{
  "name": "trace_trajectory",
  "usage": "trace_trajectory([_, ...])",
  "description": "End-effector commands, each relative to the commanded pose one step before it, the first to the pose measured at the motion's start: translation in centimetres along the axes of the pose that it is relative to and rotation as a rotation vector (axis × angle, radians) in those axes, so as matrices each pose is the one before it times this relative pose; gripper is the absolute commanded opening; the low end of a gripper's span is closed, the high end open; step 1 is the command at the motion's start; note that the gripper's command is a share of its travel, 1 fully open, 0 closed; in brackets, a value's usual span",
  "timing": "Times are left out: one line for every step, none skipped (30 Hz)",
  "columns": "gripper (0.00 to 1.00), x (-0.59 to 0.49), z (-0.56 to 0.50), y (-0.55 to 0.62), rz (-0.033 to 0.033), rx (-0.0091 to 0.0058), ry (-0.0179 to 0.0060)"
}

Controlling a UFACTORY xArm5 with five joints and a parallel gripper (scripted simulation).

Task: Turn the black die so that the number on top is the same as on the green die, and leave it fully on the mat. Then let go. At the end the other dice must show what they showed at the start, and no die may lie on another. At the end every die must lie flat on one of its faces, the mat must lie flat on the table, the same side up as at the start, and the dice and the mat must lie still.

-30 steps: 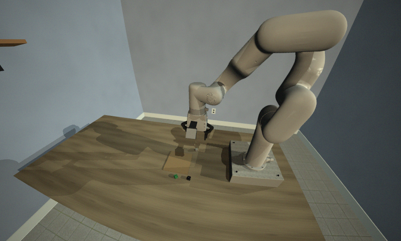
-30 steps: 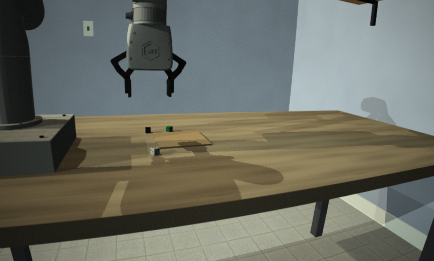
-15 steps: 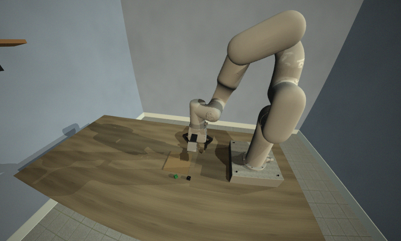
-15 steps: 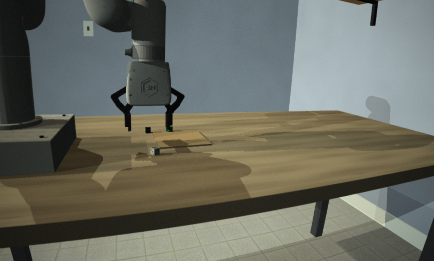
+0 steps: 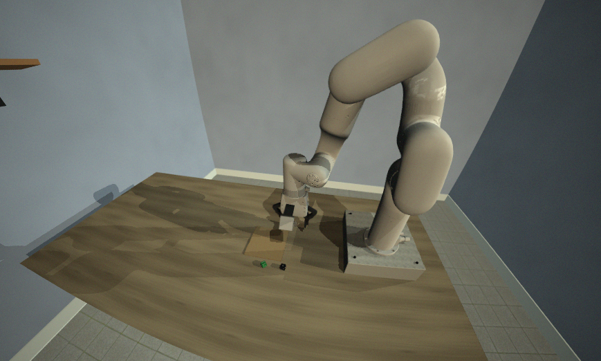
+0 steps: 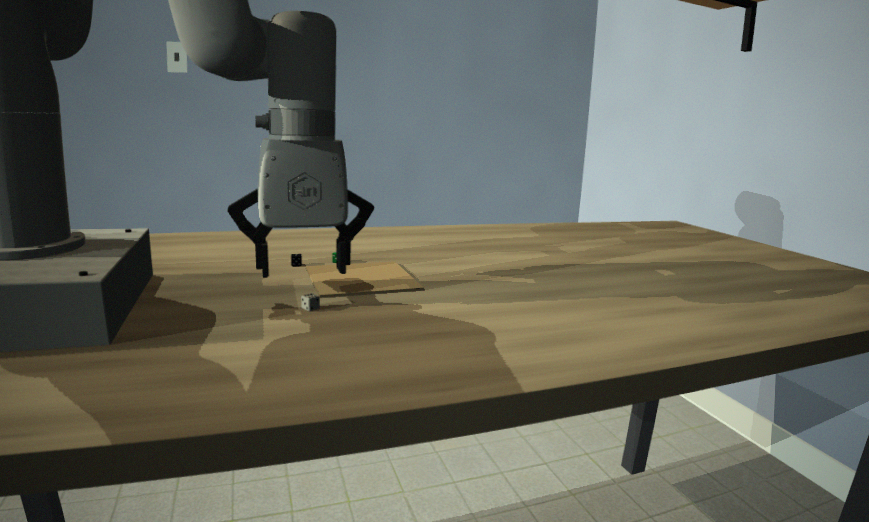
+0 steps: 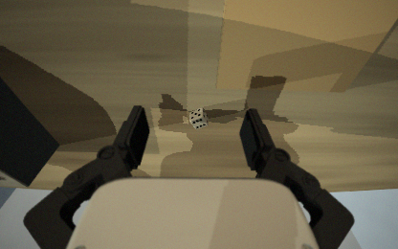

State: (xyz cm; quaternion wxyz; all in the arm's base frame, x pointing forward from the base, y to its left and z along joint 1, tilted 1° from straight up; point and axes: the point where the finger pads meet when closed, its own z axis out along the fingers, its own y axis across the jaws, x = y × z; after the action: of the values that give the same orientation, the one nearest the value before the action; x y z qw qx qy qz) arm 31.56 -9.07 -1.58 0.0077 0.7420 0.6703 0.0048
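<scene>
Black die [image 6: 296, 259] sits off your mat [image 6: 385, 275] — your claw [image 6: 300, 269] hangs spread and empty above the white die [image 7: 198, 118].

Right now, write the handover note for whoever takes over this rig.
Gripper: open, empty, low over the table near the white die.
Black die and green die: on the table beyond the mat's far edge, both off it.
White die: off the mat's near corner.
Done: nothing on the black die.
Left: read the green die's top, turn the black die to match, set it on the mat, release.
</scene>
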Motion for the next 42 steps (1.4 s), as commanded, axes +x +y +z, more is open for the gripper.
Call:
trace_trajectory([1.00,-0.018,-0.029,0.103,0.00001,-0.00219,-0.00037])
trace_trajectory([1.00,0.000,0.000,0.000,0.00000,0.00000,0.00000])
trace_trajectory([1.00,0.000,0.000,0.000,0.00000,0.00000,0.00000])
trace_trajectory([1.00,0.000,0.000,0.000,0.00000,0.00000,0.00000])
trace_trajectory([1.00,0.000,0.000,0.000,0.00000,0.00000,0.00000])
trace_trajectory([1.00,0.000,0.000,0.000,0.00000,0.00000,0.00000])
trace_trajectory([1.00,0.000,0.000,0.000,0.00000,0.00000,0.00000])
trace_trajectory([1.00,0.000,0.000,0.000,0.00000,0.00000,0.00000])
trace_trajectory([1.00,0.000,0.000,0.000,0.00000,0.00000,0.00000])
trace_trajectory([1.00,0.000,0.000,0.000,0.00000,0.00000,0.00000])
trace_trajectory([1.00,0.000,0.000,0.000,0.00000,0.00000,0.00000])
trace_trajectory([1.00,0.000,0.000,0.000,0.00000,0.00000,0.00000])
trace_trajectory([1.00,0.000,0.000,0.000,0.00000,0.00000,0.00000])
trace_trajectory([1.00,0.000,0.000,0.000,0.00000,0.00000,0.00000])
trace_trajectory([1.00,0.000,0.000,0.000,0.00000,0.00000,0.00000])
trace_trajectory([1.00,0.000,0.000,0.000,0.00000,0.00000,0.00000])
trace_trajectory([1.00,0.000,0.000,0.000,0.00000,0.00000,0.00000])
trace_trajectory([1.00,0.000,0.000,0.000,0.00000,0.00000,0.00000])
trace_trajectory([1.00,0.000,0.000,0.000,0.00000,0.00000,0.00000])
trace_trajectory([1.00,0.000,0.000,0.000,0.00000,0.00000,0.00000])
trace_trajectory([1.00,0.000,0.000,0.000,0.00000,0.00000,0.00000])
trace_trajectory([1.00,0.000,0.000,0.000,0.00000,0.00000,0.00000])
trace_trajectory([1.00,0.000,0.000,0.000,0.00000,0.00000,0.00000])
trace_trajectory([1.00,0.000,0.000,0.000,0.00000,0.00000,0.00000])
trace_trajectory([1.00,0.000,0.000,0.000,0.00000,0.00000,0.00000])
trace_trajectory([1.00,0.000,0.000,0.000,0.00000,0.00000,0.00000])
trace_trajectory([1.00,0.000,0.000,0.000,0.00000,0.00000,0.00000])
trace_trajectory([1.00,0.000,0.000,0.000,0.00000,0.00000,0.00000])
trace_trajectory([1.00,0.000,0.000,0.000,0.00000,0.00000,0.00000])
trace_trajectory([1.00,0.000,0.000,0.000,0.00000,0.00000,0.00000])
trace_trajectory([1.00,0.000,0.000,0.000,0.00000,0.00000,0.00000])
trace_trajectory([1.00,0.003,0.000,0.000,0.00000,0.00000,0.00000])
trace_trajectory([1.00,0.018,0.000,0.000,0.00000,0.00000,0.00001])
trace_trajectory([1.00,0.048,0.000,0.000,0.00000,-0.00001,0.00003])
trace_trajectory([1.00,0.088,0.001,-0.001,-0.00001,-0.00002,0.00005])
trace_trajectory([1.00,0.138,0.001,-0.001,-0.00001,-0.00003,0.00008])
trace_trajectory([1.00,0.194,0.002,-0.003,-0.00001,-0.00004,0.00011])
trace_trajectory([1.00,0.256,0.003,-0.006,-0.00002,-0.00005,0.00015])
trace_trajectory([1.00,0.319,0.003,-0.002,-0.00001,-0.00003,0.00020])
trace_trajectory([1.00,0.384,0.003,0.001,0.00000,0.00000,0.00024])
trace_trajectory([1.00,0.450,0.004,-0.003,0.00000,0.00001,0.00028])
trace_trajectory([1.00,0.512,0.004,0.003,0.00000,0.00003,0.00032])
